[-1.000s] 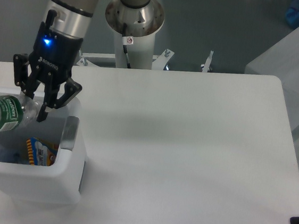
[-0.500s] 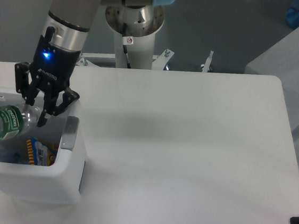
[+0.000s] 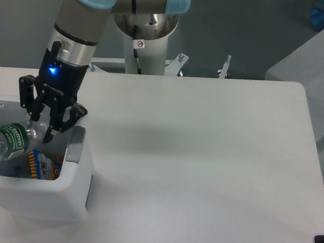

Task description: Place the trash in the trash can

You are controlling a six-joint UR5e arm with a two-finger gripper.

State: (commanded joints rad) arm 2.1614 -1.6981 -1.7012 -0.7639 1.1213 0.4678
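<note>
Black fingers of the gripper (image 3: 40, 130) are closed around the neck end of the crushed clear plastic bottle (image 3: 3, 142), holding it over the open top of the white trash can (image 3: 55, 197). The bottle's long axis runs from about 2 o'clock at the gripped neck down to 8 o'clock at its base, green label near the middle. Under it, inside the bin, the blue snack packet (image 3: 44, 166) lies toward 4 o'clock of the bottle. A grey tab (image 3: 76, 144) sits on the bin's rim at 3 o'clock of the gripper, just beside the fingers. The bin stands at the 8 o'clock corner of the white table (image 3: 204, 161)
</note>
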